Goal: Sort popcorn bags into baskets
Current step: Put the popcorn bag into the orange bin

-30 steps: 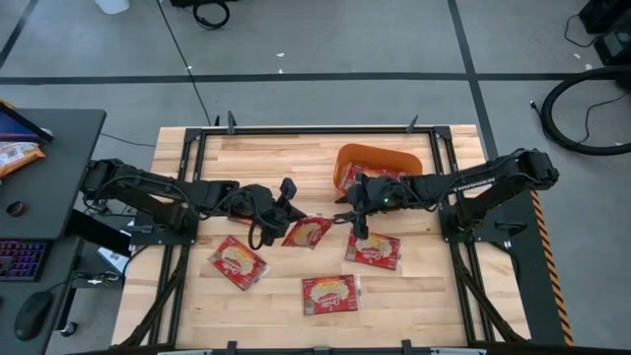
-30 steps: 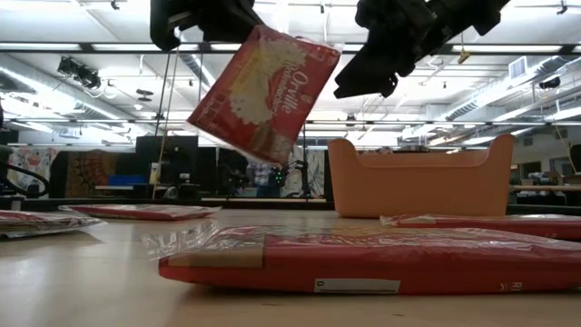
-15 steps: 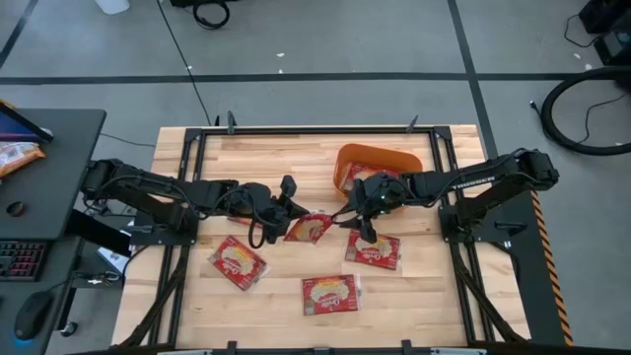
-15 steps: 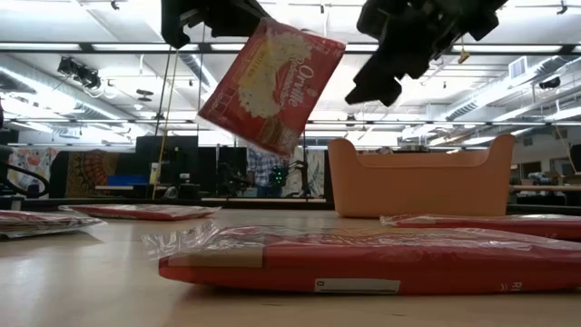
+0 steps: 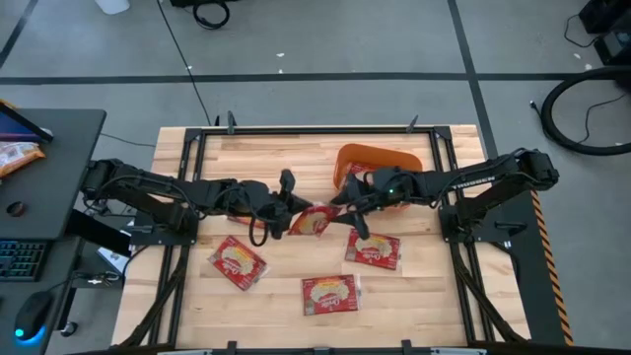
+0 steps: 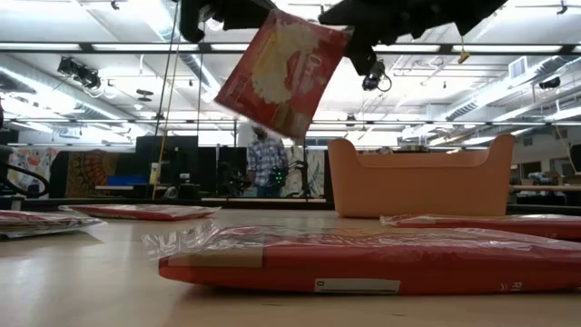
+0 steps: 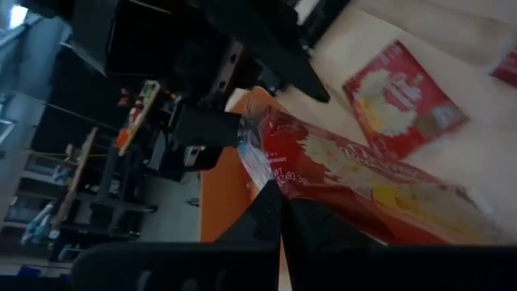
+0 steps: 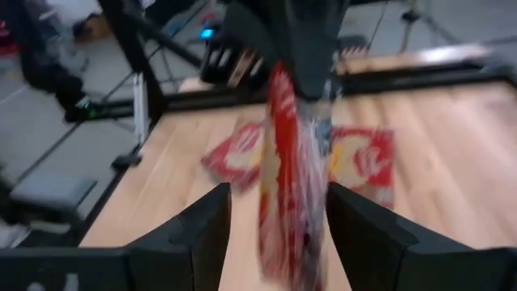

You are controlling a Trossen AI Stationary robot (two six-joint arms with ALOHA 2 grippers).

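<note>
My left gripper (image 5: 289,204) is shut on a red popcorn bag (image 5: 315,220) and holds it in the air over the middle of the table; the low view shows the bag (image 6: 281,77) tilted. My right gripper (image 8: 279,234) is open. Its fingers stand on either side of the bag's (image 8: 295,170) far end, and I cannot tell whether they touch it. The orange basket (image 5: 386,158) sits to the right of both grippers with red packets inside. Four more bags lie flat on the table (image 5: 237,261), (image 5: 330,293), (image 5: 373,248). My left gripper pinches the bag by its clear crimped end seam (image 7: 257,158) between the two fingers. It comes roughly level from the table's left side. The bag is lifted clear of the table and reaches out tilted toward my right gripper.
The basket (image 6: 418,177) stands at the table's far right. A flat bag (image 6: 363,259) lies close in the low view, with others to the left (image 6: 136,212). A person (image 6: 266,163) stands in the room beyond the table. A desk with a keyboard sits off the table's left edge.
My left gripper has carried the bag a little toward the basket and up, tipping it. My right gripper has swung from above the lying bag toward the held bag, and its open fingers now straddle that bag's free end.
</note>
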